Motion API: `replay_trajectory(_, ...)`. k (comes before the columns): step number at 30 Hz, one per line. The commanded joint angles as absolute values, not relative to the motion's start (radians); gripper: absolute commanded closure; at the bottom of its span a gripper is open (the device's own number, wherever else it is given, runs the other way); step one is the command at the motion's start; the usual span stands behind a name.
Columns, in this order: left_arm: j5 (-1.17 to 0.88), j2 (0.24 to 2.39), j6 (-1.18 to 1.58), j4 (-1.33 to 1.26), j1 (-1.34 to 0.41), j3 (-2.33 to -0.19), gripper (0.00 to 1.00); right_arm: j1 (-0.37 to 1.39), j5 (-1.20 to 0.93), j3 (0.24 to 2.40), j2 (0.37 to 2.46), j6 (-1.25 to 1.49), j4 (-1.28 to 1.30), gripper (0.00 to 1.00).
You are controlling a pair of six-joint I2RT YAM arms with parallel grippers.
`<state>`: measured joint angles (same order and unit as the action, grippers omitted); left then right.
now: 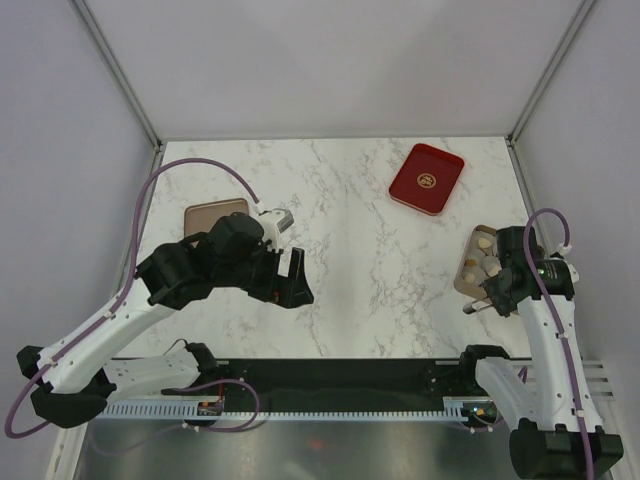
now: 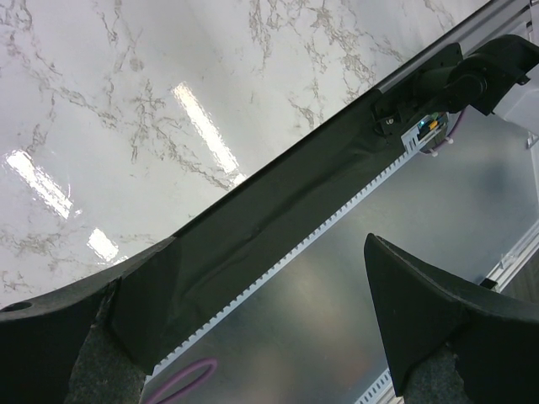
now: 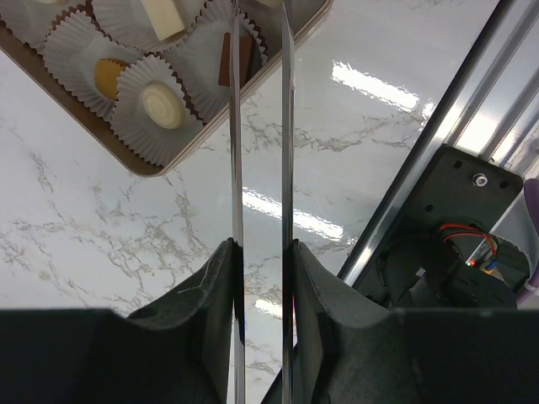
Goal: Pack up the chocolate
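Observation:
The chocolate (image 1: 484,262) sits in white paper cups inside a tan box (image 1: 463,278) at the table's right edge. In the right wrist view I see a round cream piece (image 3: 162,103), a caramel piece (image 3: 107,77), a white bar (image 3: 162,14) and a brown bar (image 3: 244,57). My right gripper (image 1: 497,291) (image 3: 261,246) is shut on metal tweezers (image 3: 286,126). Their two blades reach over the box with the left one across the brown bar, and the tips are out of view. My left gripper (image 1: 297,279) (image 2: 253,337) is open and empty at the left.
A red tray (image 1: 427,178) with a gold emblem lies at the back right. A tan lid (image 1: 213,214) lies at the left, partly under my left arm. A black rail (image 2: 278,210) and metal base run along the table's near edge.

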<state>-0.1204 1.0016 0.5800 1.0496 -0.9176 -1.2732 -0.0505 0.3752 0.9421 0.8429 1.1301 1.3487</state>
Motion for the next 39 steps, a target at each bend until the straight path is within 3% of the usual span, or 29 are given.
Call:
replay_trajectory(1,-0.100,0.996,0.538,1.034,-0.928,-1.273,0.02,-0.054,0.402,0.937,0.825,1.161,1.460,0.67)
replay_trajectory(21,-0.080,1.002,0.528,1.039,-0.946,-1.292,0.02,-0.055,0.403,0.933,0.816,1.169,1.460,0.58)
replay_trajectory(39,-0.064,1.008,0.534,1.039,-0.946,-1.292,0.02,-0.054,0.402,0.917,0.813,1.167,1.462,0.55)
